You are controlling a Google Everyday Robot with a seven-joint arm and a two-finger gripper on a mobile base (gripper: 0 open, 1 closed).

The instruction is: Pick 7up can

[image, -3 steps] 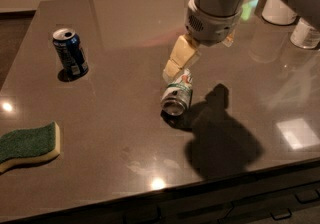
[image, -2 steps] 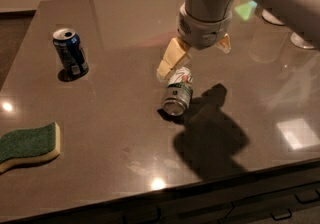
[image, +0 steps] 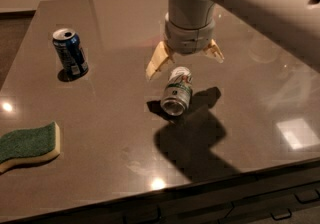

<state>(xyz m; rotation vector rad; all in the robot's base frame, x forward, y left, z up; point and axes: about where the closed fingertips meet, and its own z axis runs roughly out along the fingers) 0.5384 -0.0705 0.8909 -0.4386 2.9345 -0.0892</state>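
The 7up can [image: 177,92] lies on its side near the middle of the dark table [image: 115,133], its silver end toward me. My gripper [image: 186,60] hangs just above the can's far end, its two cream fingers spread open, one at the left [image: 157,62] and one at the right [image: 215,51]. The can lies below and between them, untouched. The grey wrist and arm reach in from the upper right.
A dark blue can [image: 70,53] stands upright at the far left. A green and yellow sponge [image: 27,146] lies at the near left edge. The table's front edge runs along the bottom, with drawers below it.
My gripper has moved left and down and now sits centred over the lying can, fingers straddling it. The can has not moved.
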